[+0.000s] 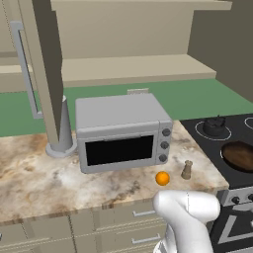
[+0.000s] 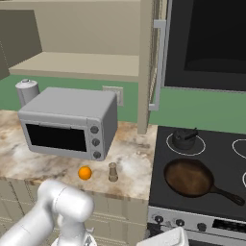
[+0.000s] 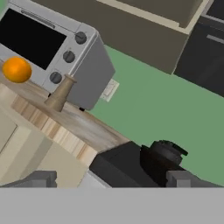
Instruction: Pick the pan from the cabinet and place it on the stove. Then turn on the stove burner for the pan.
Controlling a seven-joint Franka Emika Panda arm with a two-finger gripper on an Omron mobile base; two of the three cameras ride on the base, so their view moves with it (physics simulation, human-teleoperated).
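Note:
The pan (image 2: 194,178) lies flat on the stove (image 2: 221,158) at its front left, its long handle pointing to the front right; the left base view shows the pan (image 1: 239,155) at the right edge on the stove (image 1: 207,143). The cabinet (image 1: 123,69) above the counter stands open, its shelf bare. In the hand view my gripper (image 3: 111,180) is open with nothing between its fingertips (image 3: 41,178). It sits low by the stove's front left corner (image 3: 118,164). Small dark knobs (image 2: 178,222) line the silver front panel.
A small dark lidded pot (image 2: 185,138) stands on the back left ring. On the marble counter are a grey microwave (image 2: 72,122), an orange (image 2: 85,173) and a brown shaker (image 2: 113,172). The open cabinet door (image 1: 44,64) hangs over the counter's left. Beige drawers (image 1: 133,222) lie below.

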